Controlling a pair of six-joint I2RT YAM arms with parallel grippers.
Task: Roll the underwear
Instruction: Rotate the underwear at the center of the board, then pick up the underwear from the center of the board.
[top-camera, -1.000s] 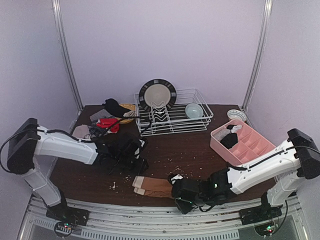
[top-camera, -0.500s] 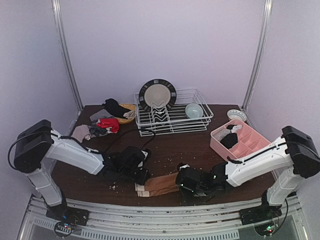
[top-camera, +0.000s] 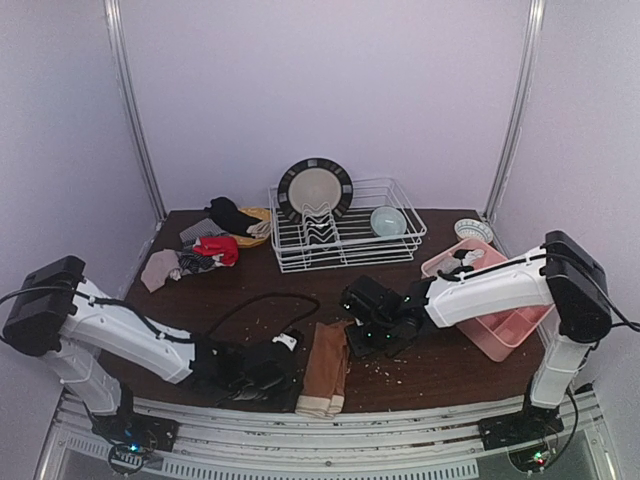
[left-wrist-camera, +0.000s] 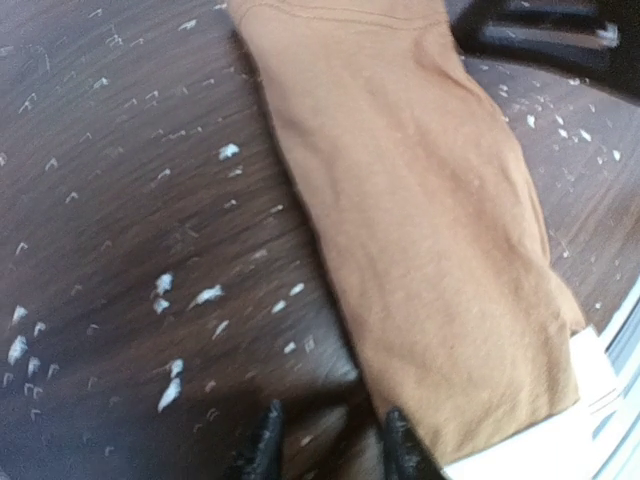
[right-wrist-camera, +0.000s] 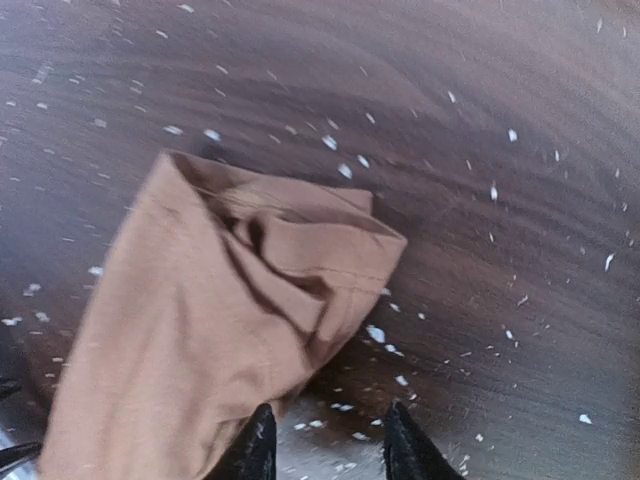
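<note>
A brown underwear (top-camera: 325, 368) lies folded into a long strip, running from mid-table to the near edge, where its pale end (left-wrist-camera: 590, 385) overhangs. My left gripper (top-camera: 288, 362) sits low at its left side, open (left-wrist-camera: 330, 450), bare table between the fingers; the right fingertip (left-wrist-camera: 402, 452) is at the cloth's edge. At the strip's far, rumpled end (right-wrist-camera: 300, 240) my right gripper (top-camera: 353, 333) is open (right-wrist-camera: 325, 445), with only table between its tips. More underwear is heaped at the back left: black (top-camera: 230, 212), red (top-camera: 218, 248), beige (top-camera: 160, 268).
A pink compartment tray (top-camera: 440, 283) stands at the right, partly behind the right arm. A white wire dish rack (top-camera: 345, 245) with a plate (top-camera: 314, 188) and a bowl (top-camera: 388, 220) stands at the back. White crumbs (left-wrist-camera: 205, 296) dot the dark table. A black cable (top-camera: 262, 302) loops left of centre.
The brown underwear has swung from lying crosswise to lying lengthwise. My right gripper moved from the near edge up to its far end; my left gripper moved toward the near edge beside it.
</note>
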